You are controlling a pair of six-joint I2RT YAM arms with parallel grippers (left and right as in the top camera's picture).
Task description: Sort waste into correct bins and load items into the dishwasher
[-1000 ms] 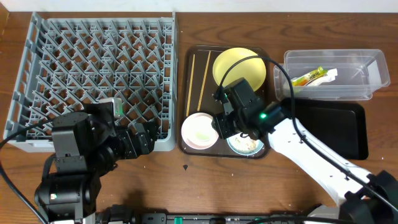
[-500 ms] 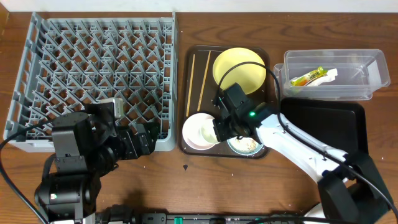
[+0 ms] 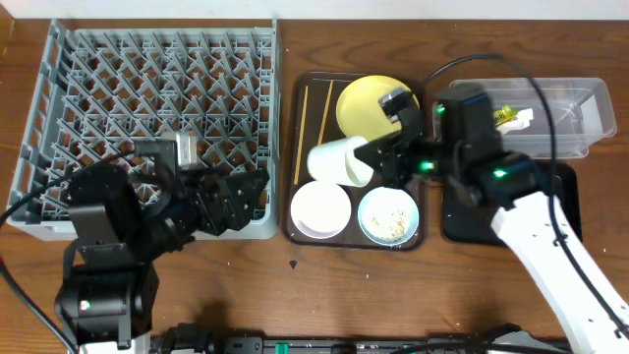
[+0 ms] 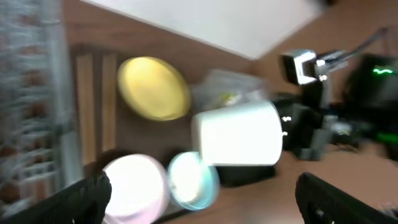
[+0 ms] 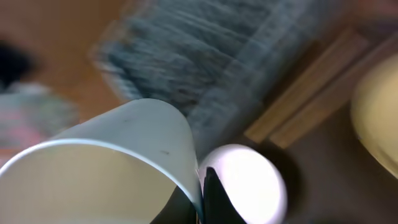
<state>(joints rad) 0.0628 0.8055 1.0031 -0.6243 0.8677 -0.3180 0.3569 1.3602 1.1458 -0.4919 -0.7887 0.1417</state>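
wooden table (image 3: 393,295) fills the overhead view, with the grey dish rack (image 3: 147,98) in the upper left of the frame, the brown serving tray (image 3: 312,108) at centre, and the clear tub (image 3: 570,118) and black tray (image 3: 457,224) to the right. the right tool (image 3: 373,157) is clenched on the rim of a white cup (image 3: 339,160), one fingertip (image 5: 210,196) pinching the thin wall. it holds the cup above the serving tray, between the yellow plate (image 3: 366,103) and the white bowl (image 3: 319,209). the cup lies tipped on its side. its long axis runs left to right across the frame, mouth toward the right tool and base pointing at the rack. the light-blue bowl (image 3: 390,216), with rice scraps (image 3: 393,224) in it, sits just right of the white bowl. the chopsticks (image 3: 322,128) lie along the tray's left side, and the snack wrapper (image 3: 507,116) is in the clear tub.

the left tool (image 3: 246,194) is released, fingers spread wide, over the rack's lower right corner and facing the cup. the rack lies straight left of the cup, past the tray's left edge. the left tool is nearer the rack, so the coming move looks like a leftward carry or a handover. either one turns on the cup's sideways, base-first lie.
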